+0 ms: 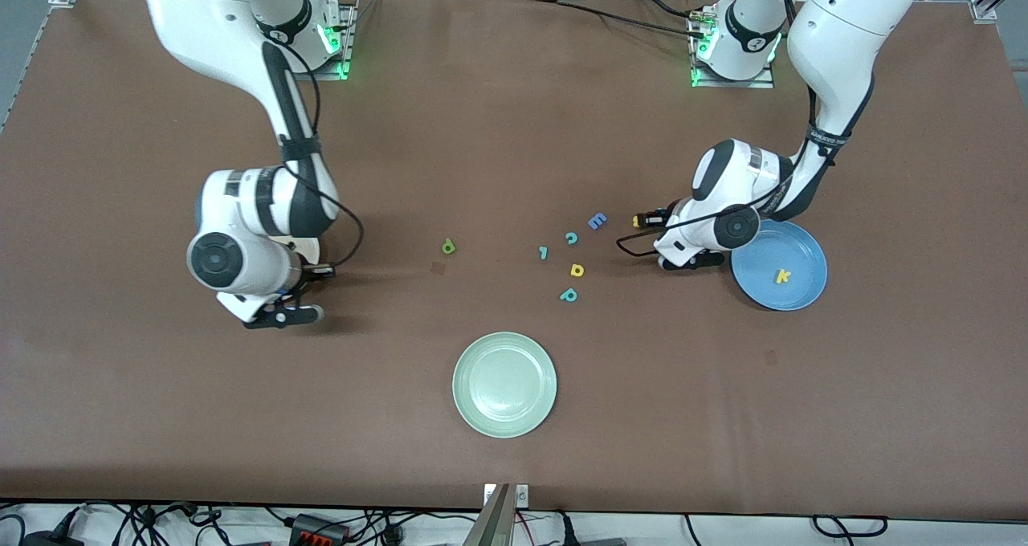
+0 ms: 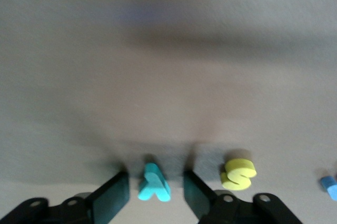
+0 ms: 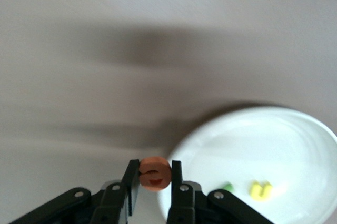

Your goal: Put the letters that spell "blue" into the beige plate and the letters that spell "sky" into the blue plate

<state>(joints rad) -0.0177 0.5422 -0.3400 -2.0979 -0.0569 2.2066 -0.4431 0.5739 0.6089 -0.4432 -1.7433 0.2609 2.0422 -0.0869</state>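
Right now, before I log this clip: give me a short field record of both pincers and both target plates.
left pincer: open, fingers either side of teal y, yellow s beside it
right pincer: shut on orange e, at the beige plate's rim
beige plate: holds yellow u and a green letter
blue plate: holds yellow k

Three round rimmed plates: one medium-blue plate (image 1: pixel 799 293), one pale green plate (image 1: pixel 504 385), one cream-beige plate (image 3: pixel 295 134).

Twelve tiny foam letters in all:
- Four teal: teal y (image 2: pixel 154 184), teal c (image 1: pixel 571 238), teal p (image 1: pixel 569 295), teal l (image 1: pixel 544 252).
- Four yellow: yellow s (image 2: pixel 238 174), yellow k (image 1: pixel 782 275), yellow u (image 3: pixel 260 190), one unread yellow letter (image 1: pixel 577 270).
- Two green: green b (image 1: pixel 448 246), green stick (image 3: pixel 227 186).
- One blue E (image 1: pixel 597 221).
- One orange e (image 3: pixel 155 174).
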